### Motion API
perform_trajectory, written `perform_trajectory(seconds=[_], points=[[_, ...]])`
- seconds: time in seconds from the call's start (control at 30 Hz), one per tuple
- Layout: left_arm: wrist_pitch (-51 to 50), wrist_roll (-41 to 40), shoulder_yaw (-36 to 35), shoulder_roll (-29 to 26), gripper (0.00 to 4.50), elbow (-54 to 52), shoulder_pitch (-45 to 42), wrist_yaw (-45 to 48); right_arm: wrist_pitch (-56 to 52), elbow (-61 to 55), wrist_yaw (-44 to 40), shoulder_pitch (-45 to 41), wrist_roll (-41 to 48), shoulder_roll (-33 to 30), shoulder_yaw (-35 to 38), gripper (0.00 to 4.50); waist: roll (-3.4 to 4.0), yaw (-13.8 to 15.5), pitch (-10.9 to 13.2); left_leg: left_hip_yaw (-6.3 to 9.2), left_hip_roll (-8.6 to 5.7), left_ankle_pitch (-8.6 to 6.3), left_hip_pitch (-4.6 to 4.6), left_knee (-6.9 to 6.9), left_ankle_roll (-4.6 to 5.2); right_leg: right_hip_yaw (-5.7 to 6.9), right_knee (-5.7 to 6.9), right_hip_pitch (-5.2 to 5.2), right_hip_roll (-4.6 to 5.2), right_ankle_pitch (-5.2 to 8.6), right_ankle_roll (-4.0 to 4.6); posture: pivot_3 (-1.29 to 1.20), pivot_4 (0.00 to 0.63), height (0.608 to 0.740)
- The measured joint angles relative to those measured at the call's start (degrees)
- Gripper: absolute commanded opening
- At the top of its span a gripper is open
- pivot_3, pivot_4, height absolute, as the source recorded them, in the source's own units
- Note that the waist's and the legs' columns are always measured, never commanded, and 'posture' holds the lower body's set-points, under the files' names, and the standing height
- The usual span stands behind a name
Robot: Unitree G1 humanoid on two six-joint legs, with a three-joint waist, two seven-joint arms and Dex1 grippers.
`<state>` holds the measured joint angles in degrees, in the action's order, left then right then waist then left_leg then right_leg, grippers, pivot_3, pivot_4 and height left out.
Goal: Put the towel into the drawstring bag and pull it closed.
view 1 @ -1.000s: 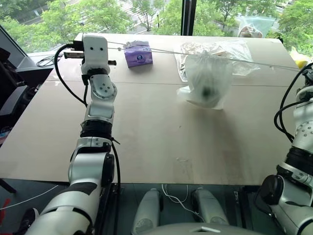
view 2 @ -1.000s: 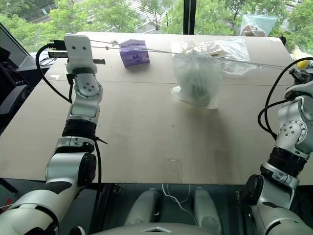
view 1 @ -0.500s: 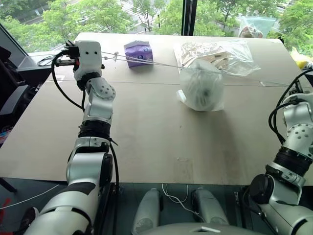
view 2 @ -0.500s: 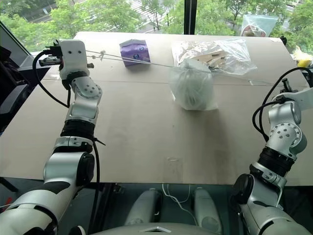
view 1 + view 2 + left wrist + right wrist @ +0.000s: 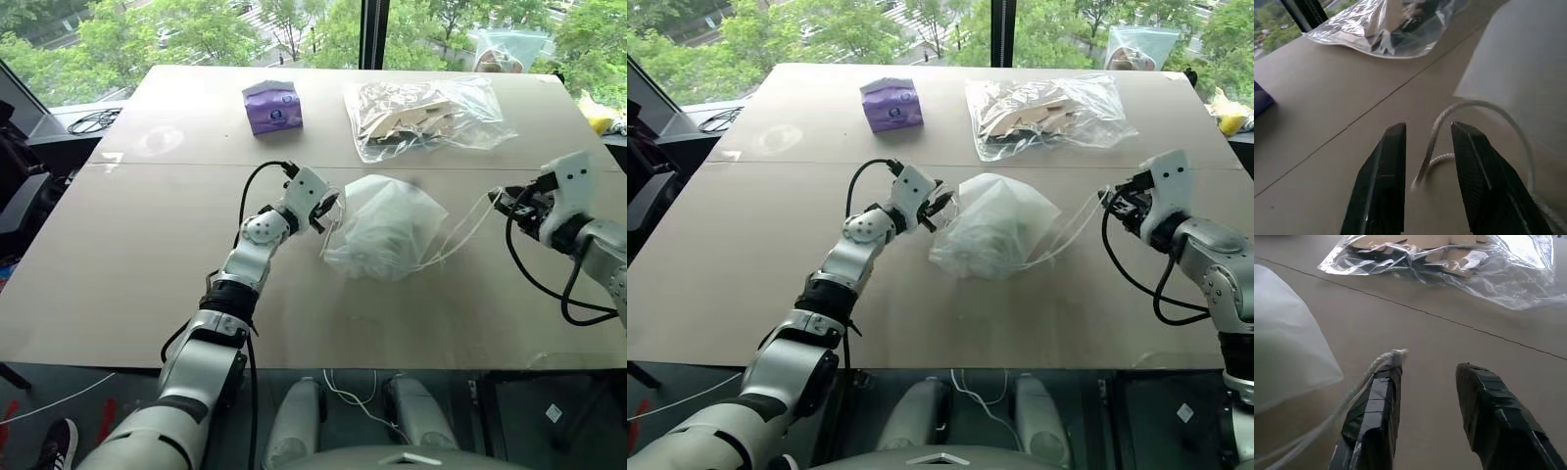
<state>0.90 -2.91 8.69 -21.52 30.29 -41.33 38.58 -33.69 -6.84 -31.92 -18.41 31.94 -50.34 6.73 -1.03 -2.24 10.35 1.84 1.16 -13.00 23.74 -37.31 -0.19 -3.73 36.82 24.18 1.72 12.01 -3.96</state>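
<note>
The white translucent drawstring bag (image 5: 384, 227), a pale green towel (image 5: 994, 238) dimly seen inside, lies on the tan table (image 5: 147, 255) between both grippers. Beside it, the left gripper (image 5: 328, 208) and right gripper (image 5: 501, 203) are parted, cords loose between their fingers.

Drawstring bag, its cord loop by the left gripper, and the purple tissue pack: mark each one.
drawstring bag (image 5: 377, 227): left eye view, middle of its white body.
cord loop (image 5: 1476, 104): left wrist view, top of the loop's arc.
purple tissue pack (image 5: 273, 108): left eye view, front face.
</note>
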Motion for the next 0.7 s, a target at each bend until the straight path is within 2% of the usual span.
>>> perform_trajectory(seconds=[0.03, 0.07, 0.13, 0.23, 0.33, 0.43, 0.6, 0.63, 0.7], points=[[-0.52, -1.54, -0.31, -1.54, 3.46, -1.23, 0.16, 3.64, 1.42, 0.14, -3.38, 1.01, -0.23, -0.57, 0.0, 3.64, 0.0, -0.26, 0.0, -0.01, 0.05, 0.0, -0.02, -0.01, 0.0, -0.01, 0.0, -0.01, -0.06, 0.01, -0.02, 0.0, 0.15, 0.74], [-0.91, -2.83, -0.46, -3.08, 4.15, -2.67, 0.94, 7.1, 2.75, 0.57, -6.43, 2.14, -0.43, -0.7, -0.01, 4.34, 0.02, -0.48, -0.01, -0.04, 0.08, 0.0, -0.06, -0.02, 0.0, -0.04, 0.01, -0.01, -0.07, 0.01, -0.04, 0.0, 0.15, 0.74], [-1.43, -4.14, -0.32, -5.57, 4.45, -4.15, 2.76, 12.11, 4.46, 1.42, -10.47, 3.91, -0.92, -1.16, 0.02, 4.5, 0.03, -0.5, -0.01, -0.05, 0.07, 0.0, -0.06, -0.06, 0.0, -0.06, 0.06, 0.0, -0.08, 0.02, -0.05, 0.0, 0.15, 0.74], [-2.17, -4.61, -0.73, -11.49, 4.45, -4.11, 6.76, 18.27, 6.59, 3.25, -16.15, 7.86, -2.45, -4.09, 0.62, 4.5, 0.03, -0.24, -0.02, -0.05, 0.08, 0.0, -0.04, -0.1, 0.0, -0.06, 0.08, 0.01, -0.07, 0.01, -0.04, 0.0, 0.15, 0.74], [-2.27, -4.74, -2.02, -14.33, 4.45, -3.6, 7.69, 20.43, 9.3, 4.08, -18.66, 9.73, -4.52, -4.96, 1.25, 4.5, 0.03, 0.19, -0.02, -0.05, 0.06, 0.0, -0.02, -0.18, 0.0, -0.06, 0.08, -0.01, -0.04, 0.07, -0.14, 0.0, 0.15, 0.74], [-3.4, -6.49, -5.05, -17.08, 4.45, -4.88, 10.43, 21.94, 15.47, 5.35, -22.44, 15.9, -8.23, -6.66, 1.62, 4.5, 0.02, 0.57, -0.02, -0.06, 0.06, 0.0, 0.0, -0.17, 0.0, -0.05, 0.05, -0.01, -0.01, 0.1, -0.17, 0.0, 0.15, 0.74], [-5.54, -8.13, -6.92, -17.89, 4.45, -7.13, 14.34, 22.68, 19.44, 8.03, -24.6, 19.87, -10.07, -6.64, 3.24, 4.5, 0.02, 0.48, -0.02, -0.11, 0.05, 0.0, -0.01, -0.16, 0.0, -0.06, 0.05, -0.01, 0.02, 0.06, -0.11, 0.0, 0.15, 0.74], [-6.79, -8.93, -7.73, -17.98, 4.45, -11.87, 18.35, 22.61, 22.58, 8.08, -26.1, 22.19, -10.33, -6.64, 5.83, 4.5, 0.02, 0.38, -0.02, -0.1, 0.06, 0.0, -0.07, -0.17, 0.0, -0.06, 0.05, -0.06, 0.02, 0.11, -0.19, 0.0, 0.15, 0.74], [-9.77, -11.15, -9.76, -18.15, 4.45, -17.47, 24.04, 21.29, 22.36, 7.96, -26.71, 23.5, -5.13, -2.3, 11.6, 4.5, 0.0, 0.0, -0.02, -0.09, 0.14, 0.0, -0.12, -0.15, -0.01, -0.06, 0.06, -0.08, -0.03, 0.11, -0.18, 0.0, 0.15, 0.74]])
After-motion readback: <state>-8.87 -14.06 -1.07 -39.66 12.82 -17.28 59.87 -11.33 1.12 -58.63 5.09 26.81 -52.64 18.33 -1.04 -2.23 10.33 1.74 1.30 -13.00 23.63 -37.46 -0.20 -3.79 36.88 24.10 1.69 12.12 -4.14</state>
